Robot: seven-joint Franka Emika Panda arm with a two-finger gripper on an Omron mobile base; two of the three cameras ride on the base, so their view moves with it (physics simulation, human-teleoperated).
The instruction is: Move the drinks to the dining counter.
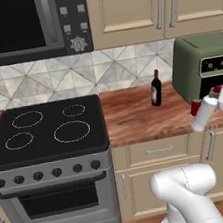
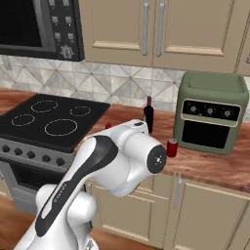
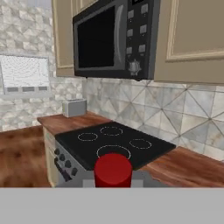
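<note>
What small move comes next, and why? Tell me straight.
Probably draw the red can straight back off the counter, toward the base. The jaws are shut on it, it is upright at the front edge, and another red can stands close beside it, so a straight pull-back should clear the other can.

Setting is identified as a home kitchen. A black stove (image 1: 45,131) is set into a wood worktop (image 1: 140,119) with tiled backsplash (image 1: 78,75). Microwave (image 1: 25,25) and beige cabinets (image 1: 158,5) are mounted above.
</note>
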